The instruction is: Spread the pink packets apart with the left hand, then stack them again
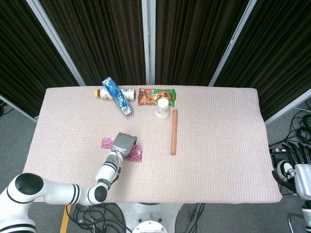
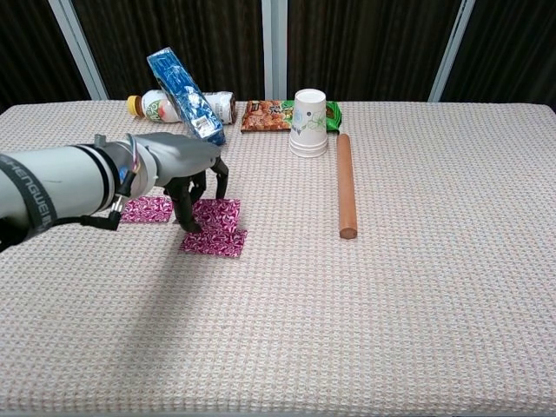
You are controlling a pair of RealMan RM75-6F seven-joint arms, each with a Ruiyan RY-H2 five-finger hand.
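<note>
Restacking step, by my reading. The left hand [image 2: 187, 169] stood over the pink packets [image 2: 215, 228] with fingers [image 2: 185, 213] curled down, tips pinching the middle packet [image 2: 217, 209]; it was lifted slightly off the cloth, that I could see. That middle packet overlapped the far edge of the near packet [image 2: 212, 241]. The third packet [image 2: 146, 208] lay apart to the left, just beside the hand. All sat left of the table [image 2: 417, 304] centre.

Right hand: seen only in the head view, at the right edge.

Next move, as I judge it: lower the middle packet fully over the near one, then fetch the left packet and bring it onto the pile. It calls for flat, light pressure, or the thin packets may skid on the woven cloth.

Room: wide bare cloth near and right of the packets. The wooden rod [image 2: 346, 184] lay well apart to the right. The paper cups [image 2: 308, 122], blue packet [image 2: 184, 84], bottle [image 2: 178, 107] and snack bag [image 2: 269, 115] stood along the far side.
</note>
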